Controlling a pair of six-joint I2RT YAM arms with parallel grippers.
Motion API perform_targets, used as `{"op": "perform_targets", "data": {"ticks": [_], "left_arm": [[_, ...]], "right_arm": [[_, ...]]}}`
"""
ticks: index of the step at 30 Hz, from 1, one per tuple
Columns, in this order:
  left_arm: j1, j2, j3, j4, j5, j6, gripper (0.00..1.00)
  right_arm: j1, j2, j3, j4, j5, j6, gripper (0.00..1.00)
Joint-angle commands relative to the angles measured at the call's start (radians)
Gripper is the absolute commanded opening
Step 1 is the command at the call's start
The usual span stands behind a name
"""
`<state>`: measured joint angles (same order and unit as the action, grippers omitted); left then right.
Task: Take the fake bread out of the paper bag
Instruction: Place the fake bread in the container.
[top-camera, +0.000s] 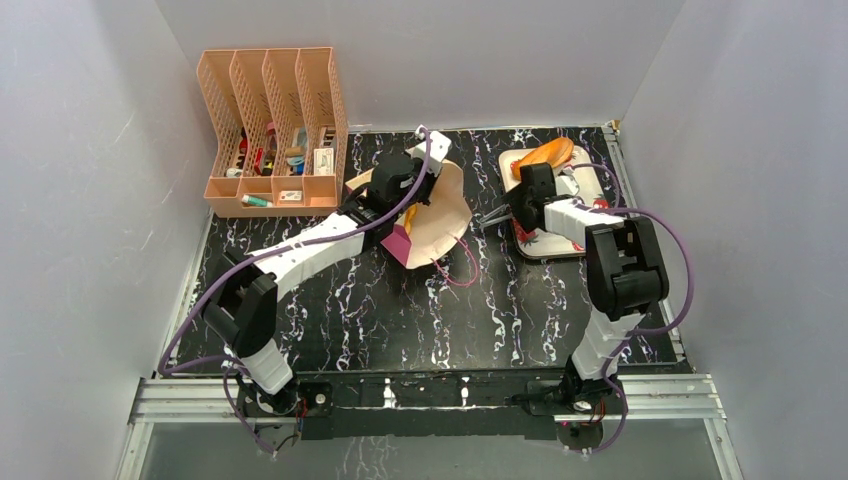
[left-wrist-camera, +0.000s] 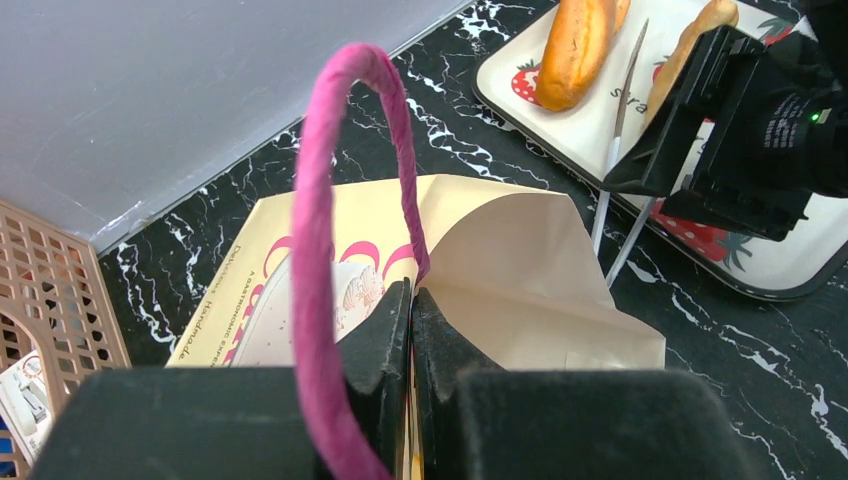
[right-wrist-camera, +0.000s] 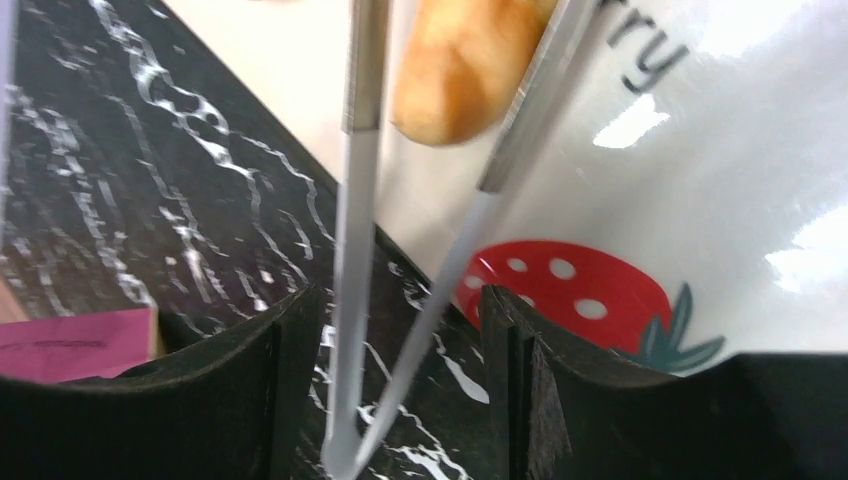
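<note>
The paper bag lies on its side on the black marbled table, its mouth towards the tray. My left gripper is shut on the bag's rim beside the pink handle. Fake bread lies on the strawberry tray; the left wrist view shows two loaves. My right gripper hovers over the tray's left edge. Its jaws stand apart around the hinge end of the metal tongs, with a gap on each side. The tong tips flank a loaf's end.
A peach file rack with small items stands at the back left, close to the bag. The loose pink handle trails onto the table. White walls enclose the table on three sides.
</note>
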<state>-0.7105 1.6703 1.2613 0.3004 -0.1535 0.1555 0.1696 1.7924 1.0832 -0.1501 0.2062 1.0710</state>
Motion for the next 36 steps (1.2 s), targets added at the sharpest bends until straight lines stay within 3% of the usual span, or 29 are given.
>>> {"op": "perform_targets", "data": {"ticks": [1,12,17,23,36], "left_arm": [[-0.003,-0.074,-0.019,0.031,-0.021,0.029,0.00],[0.007,-0.088,-0.030,0.053,-0.026,0.041,0.00],[0.012,-0.093,-0.033,0.055,-0.024,0.042,0.00],[0.013,-0.098,-0.035,0.056,-0.022,0.041,0.00],[0.013,-0.111,-0.027,0.048,-0.006,0.036,0.00]], "right_arm": [[0.023,0.009,0.035,-0.110,0.081,0.001,0.56],[0.043,0.079,0.064,-0.081,0.094,0.014,0.54],[0.042,0.090,0.042,-0.030,0.078,0.012,0.42],[0.042,0.020,-0.013,0.017,0.066,0.004,0.33],[0.014,-0.224,-0.103,0.017,0.076,-0.025,0.36]]}}
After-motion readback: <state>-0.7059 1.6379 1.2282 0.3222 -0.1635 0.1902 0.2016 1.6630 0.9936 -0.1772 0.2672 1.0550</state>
